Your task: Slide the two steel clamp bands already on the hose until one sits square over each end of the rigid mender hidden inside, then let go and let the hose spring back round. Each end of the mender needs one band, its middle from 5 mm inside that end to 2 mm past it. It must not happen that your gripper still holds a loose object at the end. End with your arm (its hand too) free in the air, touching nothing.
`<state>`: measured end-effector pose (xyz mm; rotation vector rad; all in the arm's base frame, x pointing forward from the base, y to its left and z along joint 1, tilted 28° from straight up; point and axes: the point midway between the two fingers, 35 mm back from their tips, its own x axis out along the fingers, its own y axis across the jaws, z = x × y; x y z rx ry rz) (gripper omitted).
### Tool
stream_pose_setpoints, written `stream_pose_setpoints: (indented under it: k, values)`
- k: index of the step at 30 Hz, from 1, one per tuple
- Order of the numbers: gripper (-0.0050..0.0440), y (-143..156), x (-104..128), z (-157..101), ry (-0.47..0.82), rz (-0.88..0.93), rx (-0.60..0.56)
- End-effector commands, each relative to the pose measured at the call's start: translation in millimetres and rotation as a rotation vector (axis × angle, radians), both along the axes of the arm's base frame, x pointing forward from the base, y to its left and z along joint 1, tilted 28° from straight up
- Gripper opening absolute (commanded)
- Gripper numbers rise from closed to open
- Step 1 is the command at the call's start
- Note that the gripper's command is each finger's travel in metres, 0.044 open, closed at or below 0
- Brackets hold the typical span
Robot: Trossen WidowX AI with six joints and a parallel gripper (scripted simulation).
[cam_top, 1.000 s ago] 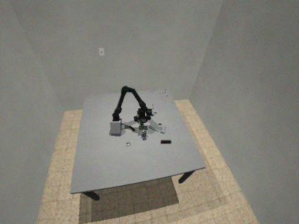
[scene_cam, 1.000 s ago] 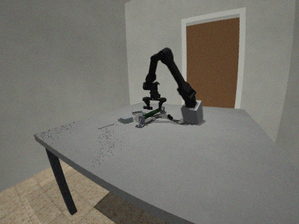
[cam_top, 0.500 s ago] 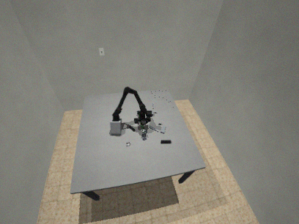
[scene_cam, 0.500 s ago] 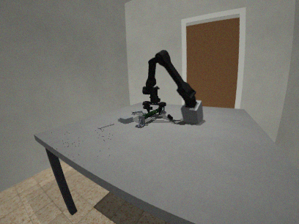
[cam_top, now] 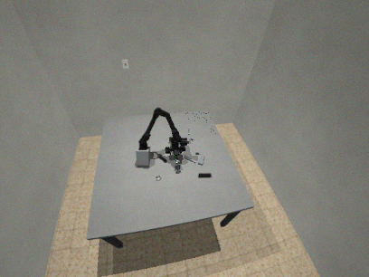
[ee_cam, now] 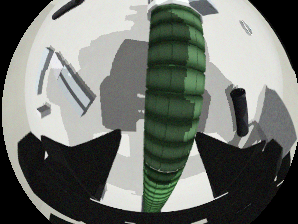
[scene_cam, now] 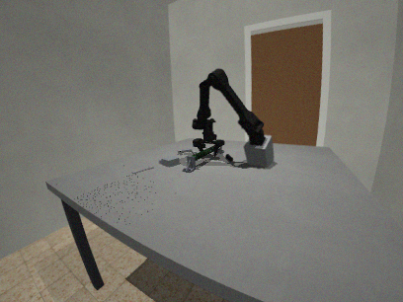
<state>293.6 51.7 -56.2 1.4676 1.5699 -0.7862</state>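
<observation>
A green ribbed hose [ee_cam: 169,90] [scene_cam: 201,154] [cam_top: 175,159] lies on the grey table [cam_top: 136,204] [scene_cam: 277,207], held in a small stand. In the wrist view it runs straight away from the camera. My gripper [ee_cam: 160,135] [cam_top: 175,150] [scene_cam: 205,146] is low over the near part of the hose, with one black finger on each side of it. The fingers stand wide and do not press the hose.
The arm's grey base block [cam_top: 143,158] [scene_cam: 259,152] stands beside the hose. A small black block [cam_top: 204,175] [ee_cam: 240,111], pale flat parts [cam_top: 199,158] [ee_cam: 67,76] and a small ring [cam_top: 158,177] lie around the stand. Dark specks [scene_cam: 114,194] dot one table corner.
</observation>
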Motion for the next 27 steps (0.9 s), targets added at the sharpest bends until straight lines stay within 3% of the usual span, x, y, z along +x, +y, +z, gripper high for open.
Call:
stream_pose_setpoints:
  k: [1, 6, 27]
  values:
    - [0.032, 0.6, -1.8, -1.9, 0.008, -0.002, 0.002]
    - [0.02, 0.6, -1.8, -1.9, 0.008, -0.002, 0.002]
    - [0.013, 0.6, -1.8, -1.9, 0.008, -0.002, 0.002]
